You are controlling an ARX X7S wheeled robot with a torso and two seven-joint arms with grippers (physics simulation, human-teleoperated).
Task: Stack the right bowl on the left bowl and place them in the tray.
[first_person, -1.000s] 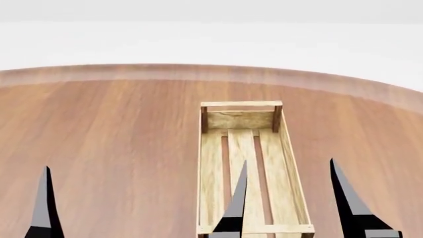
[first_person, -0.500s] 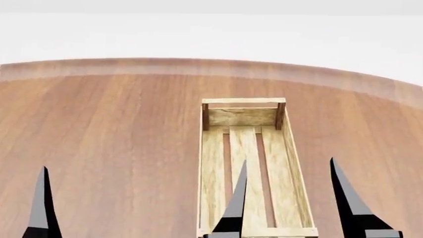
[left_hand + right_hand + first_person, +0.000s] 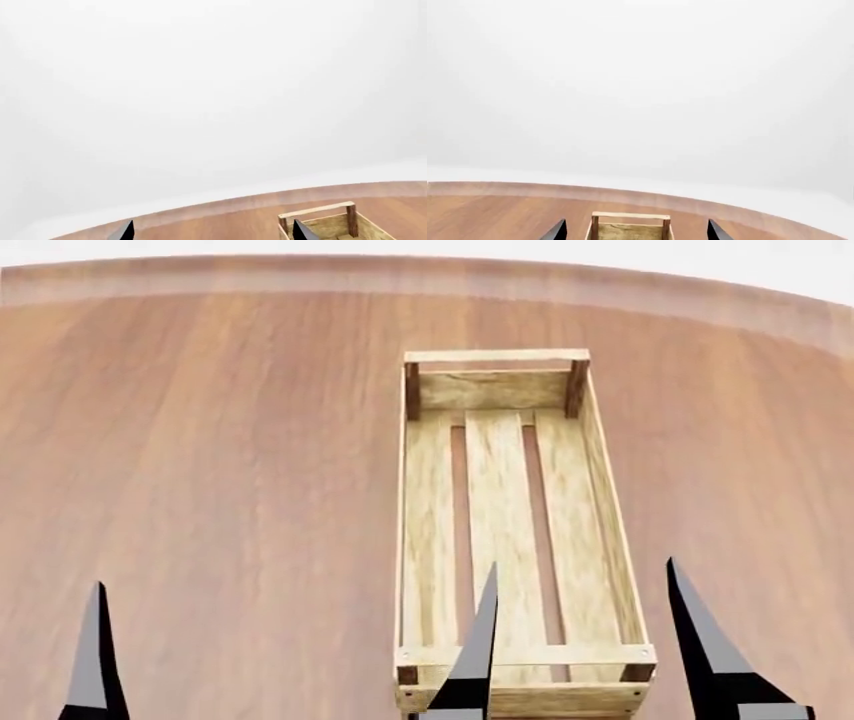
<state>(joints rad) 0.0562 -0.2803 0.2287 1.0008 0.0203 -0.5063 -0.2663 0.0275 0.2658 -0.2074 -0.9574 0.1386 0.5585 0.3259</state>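
No bowl shows in any view. The tray (image 3: 507, 500), a long pale wooden crate with three bottom slats, lies empty on the table straight ahead. Its far end also shows in the left wrist view (image 3: 327, 222) and the right wrist view (image 3: 630, 226). My left gripper (image 3: 213, 232) is open and empty, with the tray's far end by one of its fingers. My right gripper (image 3: 635, 232) is open and empty, with the tray's far end between its fingers. In the head view three dark fingertips (image 3: 94, 660) rise from the bottom edge, the middle one over the tray's near end.
The round wooden table (image 3: 200, 490) spreads to both sides of the tray, and its curved far edge (image 3: 267, 275) runs along the top of the head view. Beyond it is plain white background.
The head view has tilted down: the tray and the table's far edge have slid up the picture, and the tray's near end has come into view. The fingertips keep their places.
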